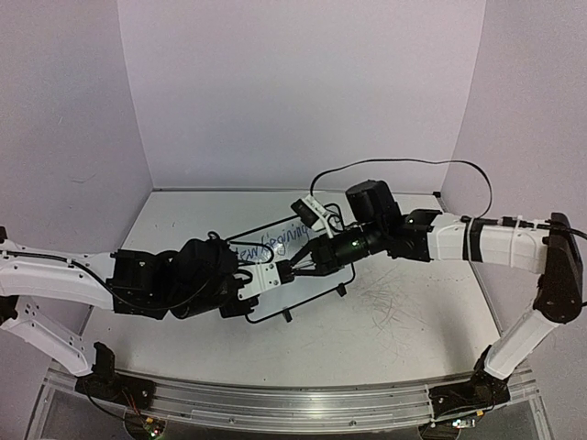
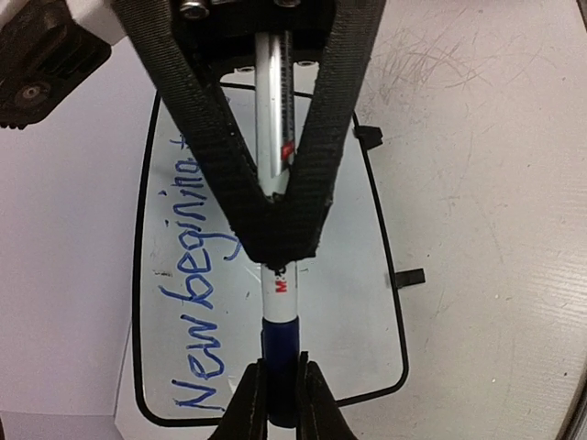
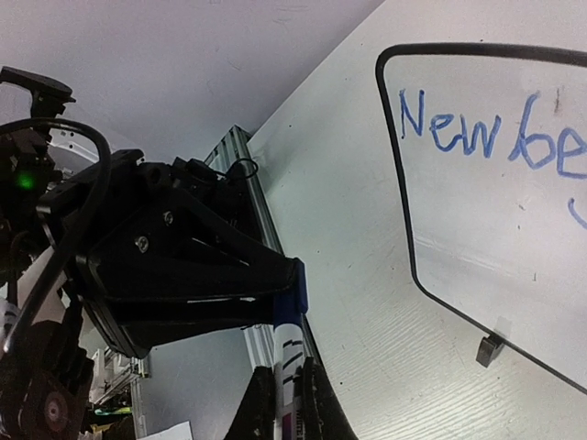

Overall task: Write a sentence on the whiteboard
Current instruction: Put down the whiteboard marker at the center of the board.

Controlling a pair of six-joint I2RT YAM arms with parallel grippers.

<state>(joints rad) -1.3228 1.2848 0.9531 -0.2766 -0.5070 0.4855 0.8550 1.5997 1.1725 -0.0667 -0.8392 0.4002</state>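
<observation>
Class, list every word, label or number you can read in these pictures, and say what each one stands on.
"New begining": the sentence, blue handwriting on the whiteboard; whatever follows is not legible.
"M": red print on the marker; the rest is too blurred to read.
Black print higher on its barrel: too small to read.

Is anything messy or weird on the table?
Yes. Faint grey scribbles mark the bare table beside the whiteboard, off the board where writing belongs. The blue sentence also reads "begining", one n short. Nothing looks spilled or broken.
</observation>
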